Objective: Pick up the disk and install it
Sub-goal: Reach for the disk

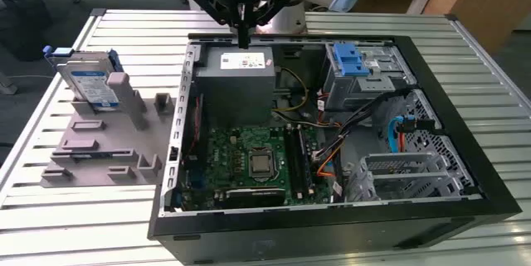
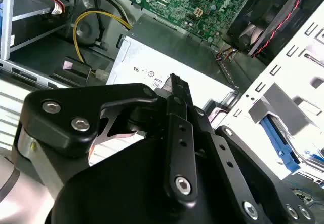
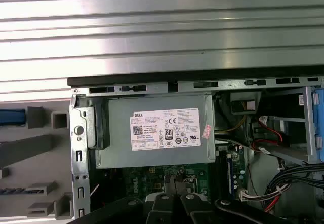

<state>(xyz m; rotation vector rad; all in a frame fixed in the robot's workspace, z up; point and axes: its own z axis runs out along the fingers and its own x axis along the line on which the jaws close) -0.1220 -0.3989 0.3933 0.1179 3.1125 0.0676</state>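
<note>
The disk stands on edge in a slot of the grey holder on the slatted table, at the exterior view's left, outside the open computer case. That case holds the grey power supply, the green motherboard and a drive cage topped by a blue latch. The gripper hangs over the power supply at the case's far wall, well apart from the disk, and its fingers appear pressed together with nothing between them.
</note>
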